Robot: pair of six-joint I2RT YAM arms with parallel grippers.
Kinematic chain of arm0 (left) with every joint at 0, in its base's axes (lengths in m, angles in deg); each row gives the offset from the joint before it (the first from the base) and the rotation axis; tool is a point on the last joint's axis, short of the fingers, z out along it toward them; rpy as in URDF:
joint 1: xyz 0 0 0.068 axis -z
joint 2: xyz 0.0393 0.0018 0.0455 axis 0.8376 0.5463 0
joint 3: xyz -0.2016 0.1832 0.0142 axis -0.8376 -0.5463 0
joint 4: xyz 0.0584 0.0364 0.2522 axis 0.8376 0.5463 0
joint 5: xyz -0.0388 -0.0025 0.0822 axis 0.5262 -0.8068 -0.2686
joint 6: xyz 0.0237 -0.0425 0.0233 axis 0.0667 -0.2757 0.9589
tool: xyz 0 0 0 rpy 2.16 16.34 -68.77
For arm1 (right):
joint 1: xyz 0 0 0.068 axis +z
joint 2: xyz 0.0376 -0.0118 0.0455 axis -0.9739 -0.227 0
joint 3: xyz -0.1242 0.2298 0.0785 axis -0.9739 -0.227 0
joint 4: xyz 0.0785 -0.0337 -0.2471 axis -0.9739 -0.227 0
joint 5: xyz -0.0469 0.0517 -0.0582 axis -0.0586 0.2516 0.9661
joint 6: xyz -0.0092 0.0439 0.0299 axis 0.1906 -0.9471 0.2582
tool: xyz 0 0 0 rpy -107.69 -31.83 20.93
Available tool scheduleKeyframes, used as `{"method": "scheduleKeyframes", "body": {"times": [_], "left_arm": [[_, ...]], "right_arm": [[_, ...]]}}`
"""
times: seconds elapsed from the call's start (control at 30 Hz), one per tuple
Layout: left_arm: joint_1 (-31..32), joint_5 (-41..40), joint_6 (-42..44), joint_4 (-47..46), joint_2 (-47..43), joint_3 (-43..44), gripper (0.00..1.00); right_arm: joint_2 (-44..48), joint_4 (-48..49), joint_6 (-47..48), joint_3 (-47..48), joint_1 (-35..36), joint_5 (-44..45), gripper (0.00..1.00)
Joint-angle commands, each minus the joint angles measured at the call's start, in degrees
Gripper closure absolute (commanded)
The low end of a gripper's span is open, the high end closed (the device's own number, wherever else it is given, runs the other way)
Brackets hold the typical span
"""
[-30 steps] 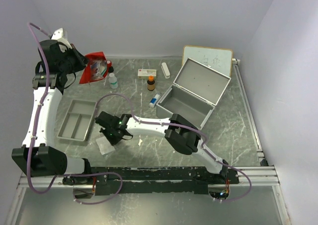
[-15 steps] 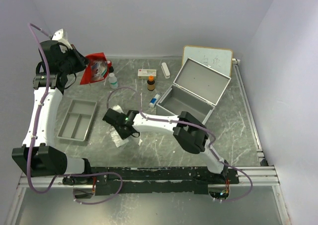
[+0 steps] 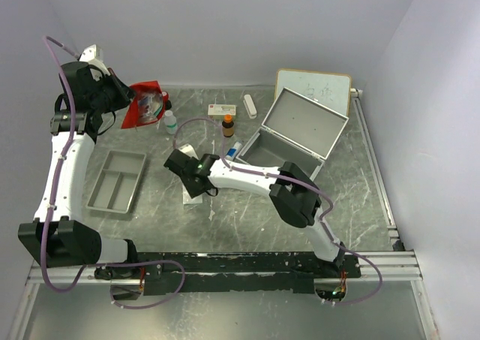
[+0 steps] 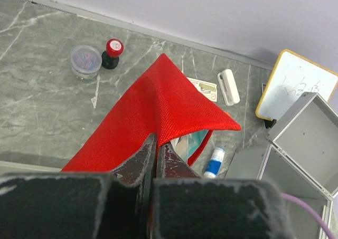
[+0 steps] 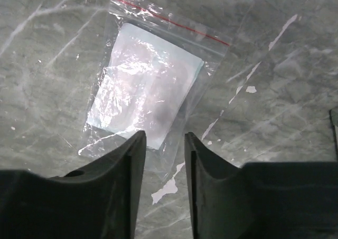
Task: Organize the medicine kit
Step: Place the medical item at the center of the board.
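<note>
metal box [image 4: 303, 139] cropped, whiteboard [image 4: 296, 88] marks perhaps writing

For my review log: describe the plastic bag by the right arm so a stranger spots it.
Start at the big open grey box; follow the arm beside it left to the right gripper. Flat on the tabletop beneath its open jaws lies the zip bag: clear and limp, red seal line, pale flat pad inside, unlike the rigid bottles nearby.

The left end effector [image 3: 129, 98] grips a red pouch [image 3: 144, 109] at back left, while the right end effector [image 3: 196, 187] hovers over a clear bag [image 3: 192, 200].
</note>
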Motion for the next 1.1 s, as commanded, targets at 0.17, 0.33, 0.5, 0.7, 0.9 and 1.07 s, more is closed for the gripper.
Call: {"method": "scheduleKeyframes", "body": {"times": [0.17, 0.33, 0.5, 0.7, 0.9, 1.07], "left_arm": [[-0.32, 2.59, -0.40, -1.69, -1.58, -0.06, 0.93], [-0.31, 2.63, -0.67, -1.88, -1.41, -0.11, 0.93], [-0.27, 1.94, -0.66, -1.78, -1.32, 0.36, 0.93], [-0.35, 1.93, -0.66, -1.80, -1.14, 0.23, 0.93], [-0.34, 2.13, -0.99, -2.13, -1.05, -0.31, 0.93], [-0.31, 1.86, -0.84, -1.97, -1.39, -0.49, 0.93]], "right_arm": [[-0.34, 3.35, -1.10, 0.58, -2.38, -2.59, 0.56], [-5.51, 0.87, -0.69, 8.83, -1.15, -2.64, 0.55], [-10.12, -2.17, -1.13, 15.31, 0.53, -2.55, 0.54], [-11.69, -5.19, -4.17, 16.25, 1.44, -0.45, 0.52], [-13.34, -6.98, -5.16, 16.00, 2.01, 1.34, 0.51], [-15.08, -7.13, -5.70, 16.14, 2.15, 0.82, 0.50]]}}
